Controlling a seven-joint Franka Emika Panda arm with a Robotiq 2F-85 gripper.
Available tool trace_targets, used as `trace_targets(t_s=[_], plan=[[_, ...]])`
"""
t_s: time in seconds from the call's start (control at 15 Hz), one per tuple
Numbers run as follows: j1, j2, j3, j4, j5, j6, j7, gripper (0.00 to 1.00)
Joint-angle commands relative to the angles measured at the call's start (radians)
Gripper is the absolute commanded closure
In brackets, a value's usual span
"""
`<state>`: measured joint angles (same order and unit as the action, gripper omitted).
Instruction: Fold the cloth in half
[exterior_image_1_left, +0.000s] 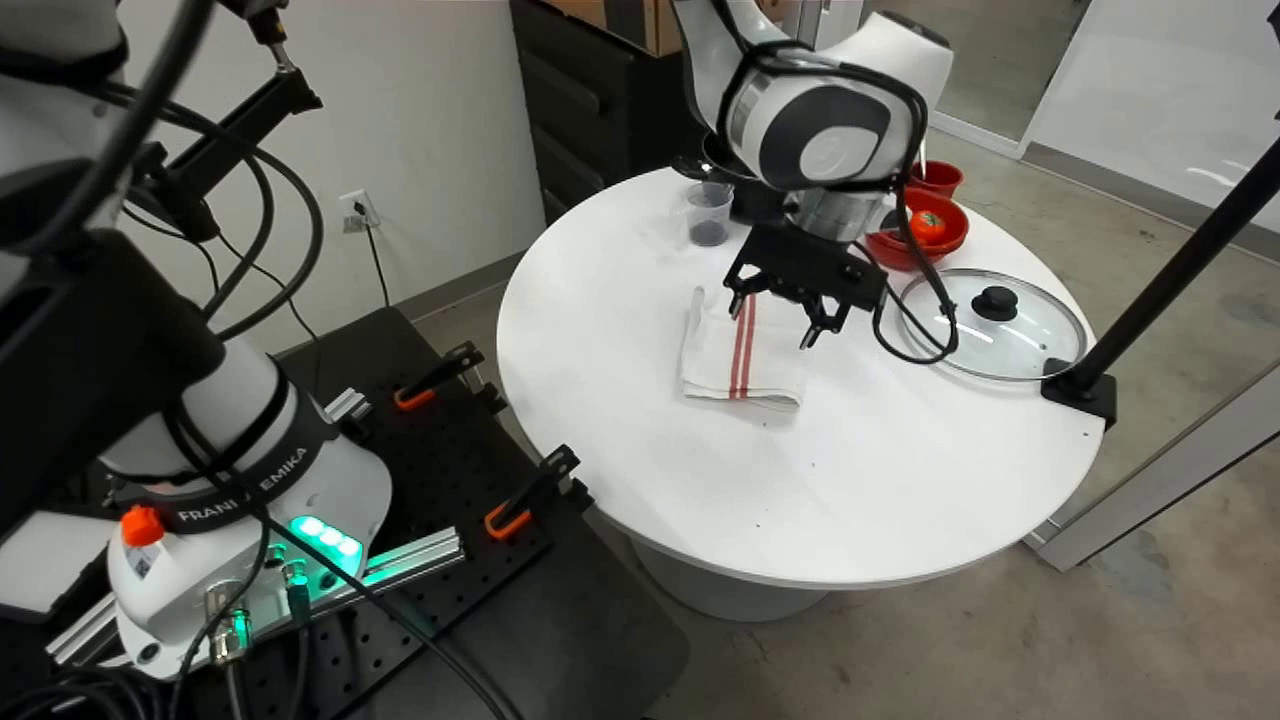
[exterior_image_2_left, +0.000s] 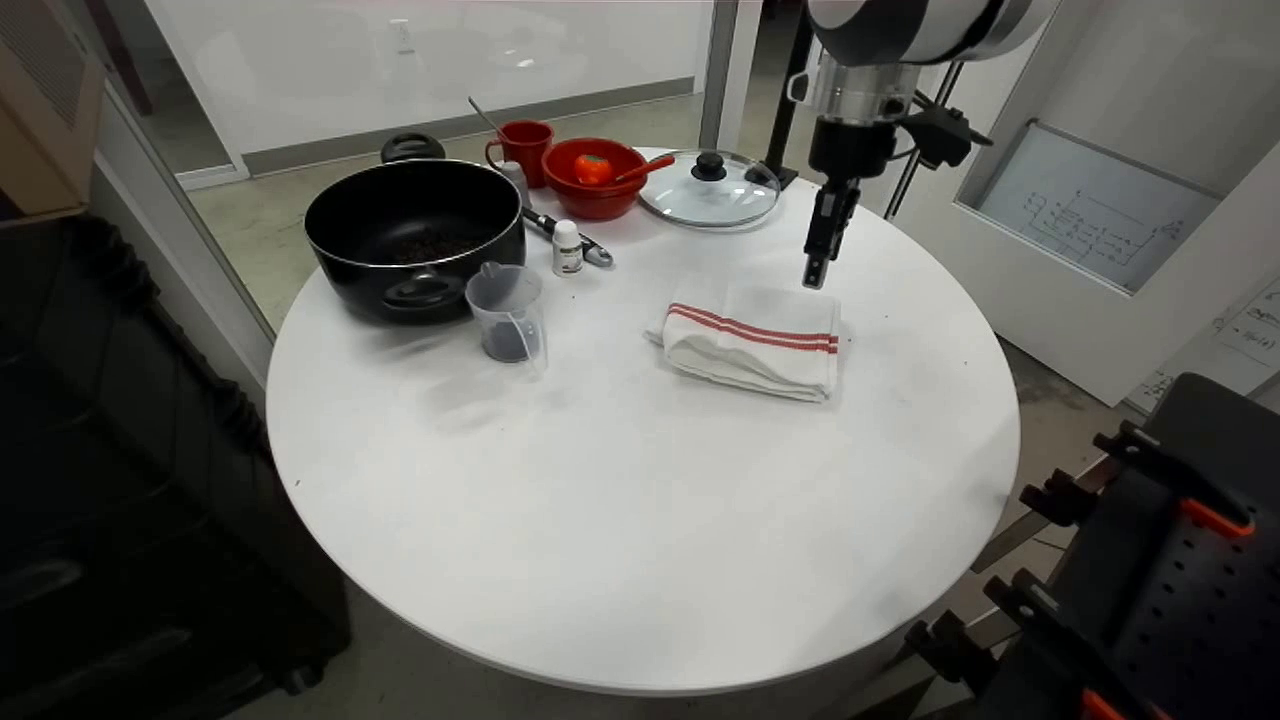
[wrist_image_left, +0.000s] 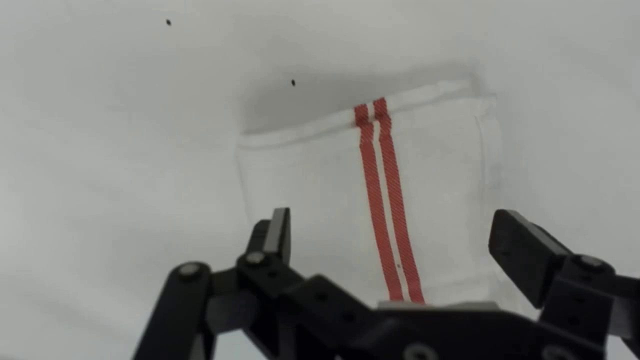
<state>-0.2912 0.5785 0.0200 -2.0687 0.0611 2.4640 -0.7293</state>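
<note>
The white cloth (exterior_image_1_left: 712, 350) with two narrow red stripes lies on the round white table (exterior_image_1_left: 640, 440). It also shows in an exterior view (exterior_image_2_left: 750, 365), as a small rectangle with stacked layers along its near edge. In the wrist view the cloth (wrist_image_left: 320, 190) lies below the jaws, with its stripes running between the fingers. My gripper (exterior_image_1_left: 773, 322) is open and empty. It points down above the cloth, apart from it, and it also shows edge-on in an exterior view (exterior_image_2_left: 816, 272) and in the wrist view (wrist_image_left: 392, 240). The gripper body hides part of the cloth in the wrist view.
A glass lid (exterior_image_2_left: 705, 195), red bowls (exterior_image_2_left: 600, 203) with a tomato, and a red mug (exterior_image_2_left: 528, 150) stand along the table. A black pot (exterior_image_2_left: 400, 225), a clear measuring cup (exterior_image_2_left: 507, 310) and a small white bottle (exterior_image_2_left: 567, 250) stand beside them. A black pole (exterior_image_1_left: 1180, 270) is clamped at the table edge.
</note>
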Motion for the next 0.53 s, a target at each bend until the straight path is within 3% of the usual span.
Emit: trace_targets(t_s=[0.0, 0.2, 0.27, 0.47], plan=[[0.045, -0.151, 0.021, -0.129, -0.011, 0.098, 0.028, 0.00], [0.024, -0.228, 0.091, -0.216, 0.125, 0.256, 0.055, 0.00], [0.036, -0.153, 0.063, -0.125, 0.066, 0.178, 0.039, 0.00], [0.036, -0.204, 0.082, -0.183, 0.108, 0.227, 0.046, 0.00]])
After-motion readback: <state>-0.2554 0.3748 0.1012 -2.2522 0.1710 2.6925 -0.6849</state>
